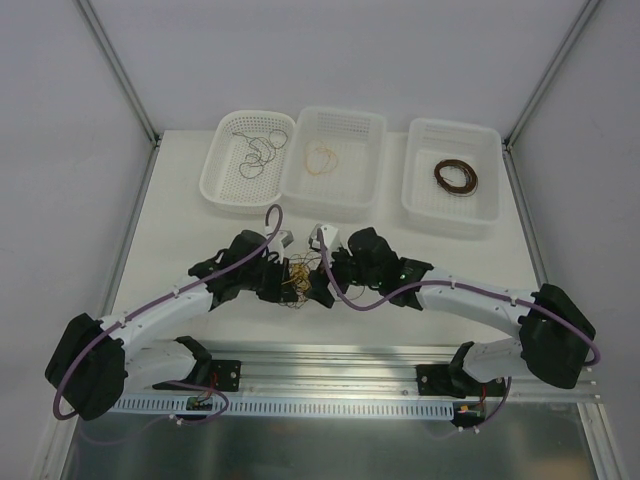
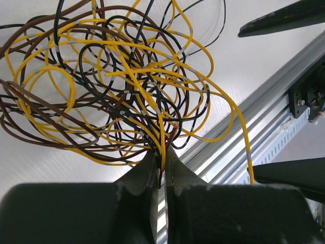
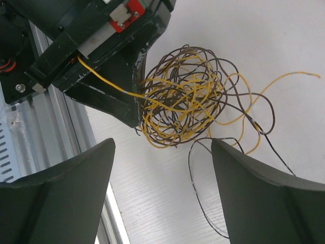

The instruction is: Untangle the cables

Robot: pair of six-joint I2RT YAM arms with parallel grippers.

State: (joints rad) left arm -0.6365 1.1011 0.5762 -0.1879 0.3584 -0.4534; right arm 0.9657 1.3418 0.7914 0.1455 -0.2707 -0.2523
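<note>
The cables (image 1: 297, 281) are a loose tangle of thin yellow, brown and black wires lying on the white table between both arms. In the left wrist view the cables (image 2: 117, 86) fill the upper half, and my left gripper (image 2: 163, 155) is shut on a few yellow and black strands at the tangle's lower edge. From above, the left gripper (image 1: 284, 284) sits at the tangle's left side. My right gripper (image 3: 162, 145) stands open just short of the cables (image 3: 183, 99), with nothing between its fingers; a loose black strand curls by its right finger. The right gripper (image 1: 318, 284) is at the tangle's right side.
Three white baskets stand along the far edge: the left basket (image 1: 215, 190) holds a black wire, the middle basket (image 1: 330, 206) a yellow-orange loop, the right basket (image 1: 450, 221) a dark-brown wire ring. An aluminium rail (image 1: 340, 365) runs along the near edge.
</note>
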